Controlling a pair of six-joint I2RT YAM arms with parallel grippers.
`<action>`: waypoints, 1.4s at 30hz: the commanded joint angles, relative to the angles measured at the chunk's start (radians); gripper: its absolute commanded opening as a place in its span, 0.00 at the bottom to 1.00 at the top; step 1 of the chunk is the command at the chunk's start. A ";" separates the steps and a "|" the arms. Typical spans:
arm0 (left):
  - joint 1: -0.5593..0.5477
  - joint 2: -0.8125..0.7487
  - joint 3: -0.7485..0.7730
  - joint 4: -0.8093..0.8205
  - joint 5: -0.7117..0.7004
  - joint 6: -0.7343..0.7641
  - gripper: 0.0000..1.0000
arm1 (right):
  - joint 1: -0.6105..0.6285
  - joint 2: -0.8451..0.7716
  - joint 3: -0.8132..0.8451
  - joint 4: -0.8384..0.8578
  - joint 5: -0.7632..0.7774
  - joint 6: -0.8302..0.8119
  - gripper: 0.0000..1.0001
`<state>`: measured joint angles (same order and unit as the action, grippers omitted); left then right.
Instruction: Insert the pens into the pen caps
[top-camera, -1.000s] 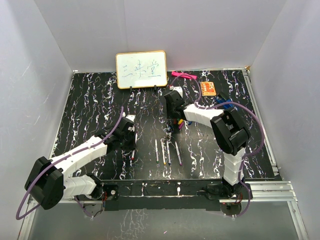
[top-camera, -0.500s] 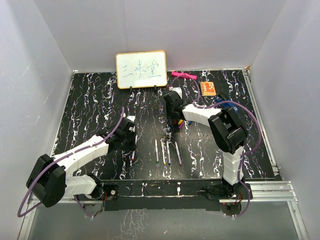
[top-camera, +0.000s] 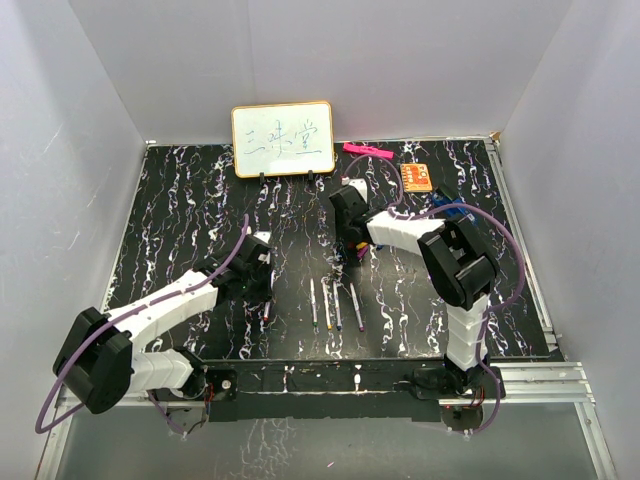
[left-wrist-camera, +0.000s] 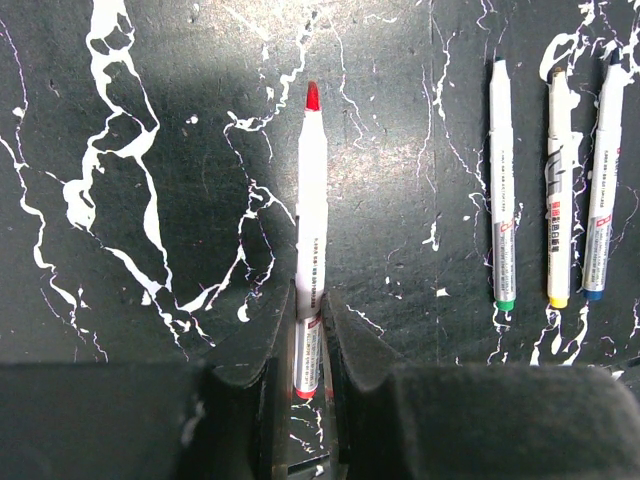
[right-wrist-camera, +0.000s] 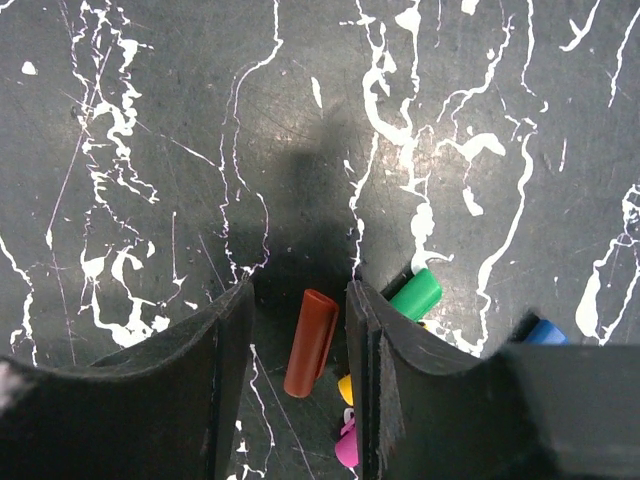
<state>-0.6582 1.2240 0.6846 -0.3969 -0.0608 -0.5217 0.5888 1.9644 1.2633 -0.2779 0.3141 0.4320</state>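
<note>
Snugly, red pen (left-wrist-camera: 311, 200) in left gripper (left-wrist-camera: 309, 312).

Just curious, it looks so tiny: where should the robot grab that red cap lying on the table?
Probably across the middle of the red cap, from straight above, one finger on each long side. It lies flat, and the open right gripper straddles it.
</note>
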 joint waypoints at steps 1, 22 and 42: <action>0.003 0.015 -0.006 -0.012 0.014 -0.003 0.00 | 0.001 -0.037 -0.038 -0.036 -0.028 0.041 0.39; 0.003 0.020 -0.013 0.007 0.022 0.012 0.00 | 0.048 0.011 -0.036 -0.100 0.018 0.080 0.33; 0.003 0.050 0.002 0.011 0.033 0.022 0.00 | 0.070 0.101 -0.013 -0.230 0.033 0.081 0.00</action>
<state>-0.6582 1.2755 0.6846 -0.3790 -0.0425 -0.5091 0.6502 1.9850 1.2964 -0.3592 0.3943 0.5034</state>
